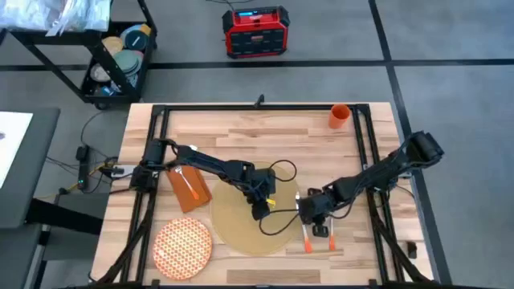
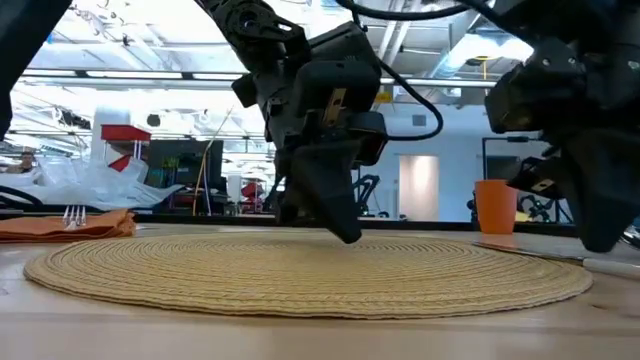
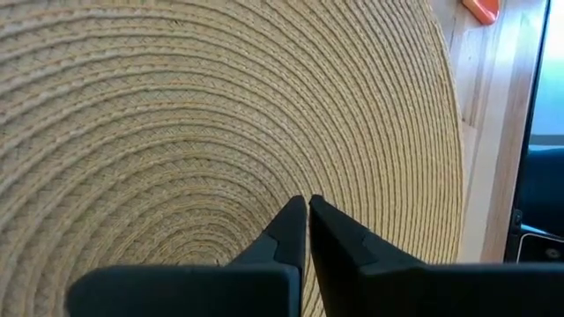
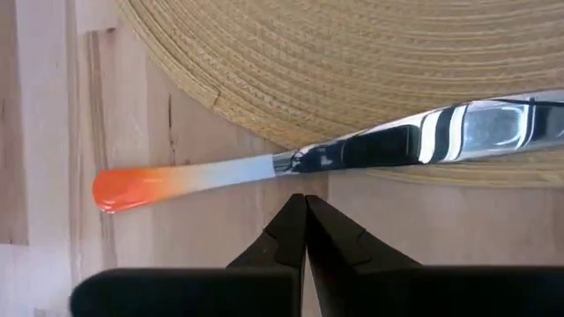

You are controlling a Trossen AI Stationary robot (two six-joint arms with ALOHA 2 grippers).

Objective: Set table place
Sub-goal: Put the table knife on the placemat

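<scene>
Though bare but for the knife's blade across its edge, round tan woven placemat (image 1: 245,221).

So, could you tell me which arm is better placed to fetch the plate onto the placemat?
Left: its gripper sits over the placemat, beside the plate; the right gripper hovers by the cutlery.

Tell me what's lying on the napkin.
A fork with an orange handle lies on the napkin; its tines show in the low view. Whatever is under the napkin is hidden.

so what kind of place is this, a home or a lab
Probably a lab or workshop, not a home: a bare grey floor, a red power unit on it, a black cart of supplies, and a high open ceiling with strip lights.
</scene>
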